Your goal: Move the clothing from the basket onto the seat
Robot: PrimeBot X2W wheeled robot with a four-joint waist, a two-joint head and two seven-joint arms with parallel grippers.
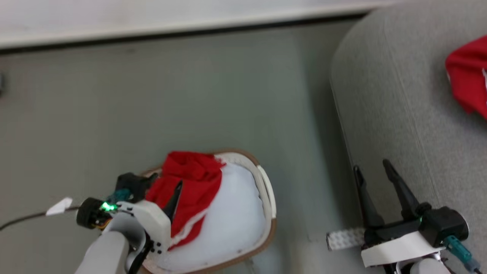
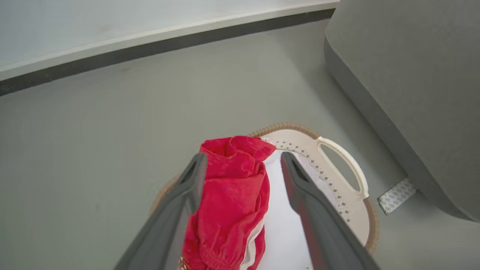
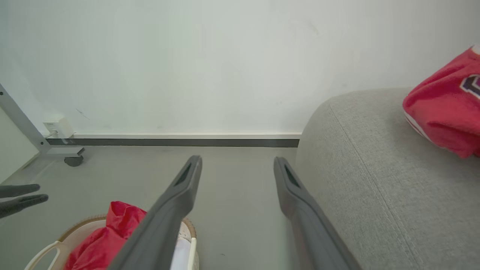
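Left gripper (image 1: 166,179) (image 2: 243,156) hung over the basket (image 1: 266,190) (image 2: 337,180) (image 3: 41,257), fingers spread wide and pinching nothing. One red garment (image 1: 194,179) (image 2: 228,202) (image 3: 97,243) lay crumpled in the basket's left part, its bunched top up at the far rim, with a white trim stripe along the lower edge. In the left wrist view that garment sat between the two fingers; whether either finger touched it couldn't be told. It lay on a white pad (image 1: 236,213) (image 2: 281,225), which covered the rest of the basket's inside. Basket stood on the grey floor (image 1: 152,95), near the sofa (image 1: 399,95) (image 2: 412,75) (image 3: 375,168) but apart from it. Right gripper (image 1: 371,164) (image 3: 237,160) was at the sofa's rounded near edge, fingers spread too and holding nothing, with floor and wall between them in the wrist view. Second garment (image 1: 468,82) (image 3: 442,108), red and showing a bit of dark lettering, sat on the sofa top, well apart from the right gripper and partly cut off at the frame edge. A strip of patterned tape (image 1: 344,238) (image 2: 397,195) lay on the floor at the sofa's base. A dark skirting ran along the pale wall (image 3: 187,56) behind.
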